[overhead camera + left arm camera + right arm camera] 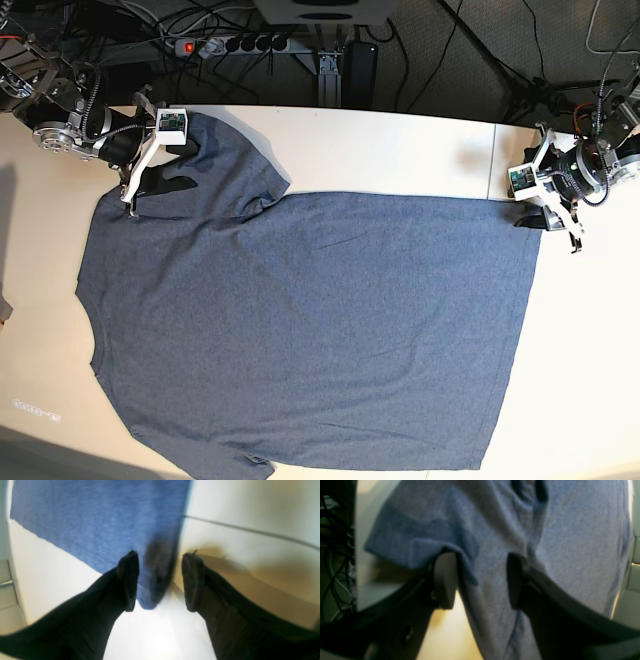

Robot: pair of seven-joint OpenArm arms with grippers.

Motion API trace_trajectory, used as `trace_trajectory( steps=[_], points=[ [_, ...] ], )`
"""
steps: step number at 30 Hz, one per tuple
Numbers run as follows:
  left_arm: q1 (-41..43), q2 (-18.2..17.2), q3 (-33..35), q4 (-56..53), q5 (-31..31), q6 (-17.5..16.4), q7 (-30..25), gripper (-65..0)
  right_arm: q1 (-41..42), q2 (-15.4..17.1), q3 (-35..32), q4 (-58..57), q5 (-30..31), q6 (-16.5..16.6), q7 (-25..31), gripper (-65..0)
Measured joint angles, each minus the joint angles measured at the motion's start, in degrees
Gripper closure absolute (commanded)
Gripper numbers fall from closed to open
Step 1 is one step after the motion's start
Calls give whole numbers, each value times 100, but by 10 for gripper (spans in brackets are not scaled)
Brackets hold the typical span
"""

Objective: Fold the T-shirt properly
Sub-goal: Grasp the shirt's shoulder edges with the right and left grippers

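One shirt [300,330] lies flat on the table [400,150]. Two grippers, left [160,580] and right [480,580], are partly open, holding nothing.

This looks like a robotics lab. Two robot arms [70,120] are mounted at the corners of a plain white table [400,150], and behind it a power strip [235,43] with a lit red switch lies among tangled black cables [470,50] on dark carpet.
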State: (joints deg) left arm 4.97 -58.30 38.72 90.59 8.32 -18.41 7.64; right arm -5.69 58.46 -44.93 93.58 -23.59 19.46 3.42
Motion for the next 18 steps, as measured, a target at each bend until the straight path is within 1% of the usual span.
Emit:
trace_trajectory(
  steps=[7,11,12,13,14,15,17,18],
  points=[
    [-828,-15,1049,-531,138,142,-149,-319,2,-4,0,0,-2,0,0,-334],
    [-1073,-33,1445,-669,516,146,-201,-318,2,-9,0,0,-2,-2,-13,-329],
    [-1082,-42,1480,-669,619,142,-201,-307,2,-9,0,0,-2,-2,-13,-329],
    [-1093,-46,1517,-669,645,140,-208,-269,2,-9,0,0,-2,-2,-13,-321],
    [-1102,-46,1543,-673,654,125,-210,-217,2,-9,0,0,-2,-2,-13,-276],
    [-1097,-44,1576,-678,669,125,-205,-158,-4,-4,-11,-2,-7,7,-15,-206],
    [-1082,-42,1609,-695,693,120,-210,-57,-39,-15,-59,-13,-107,20,-22,-43],
    [-1069,-37,1609,-699,704,122,-216,-19,-52,-22,-76,-13,-129,20,-26,0]
  ],
)
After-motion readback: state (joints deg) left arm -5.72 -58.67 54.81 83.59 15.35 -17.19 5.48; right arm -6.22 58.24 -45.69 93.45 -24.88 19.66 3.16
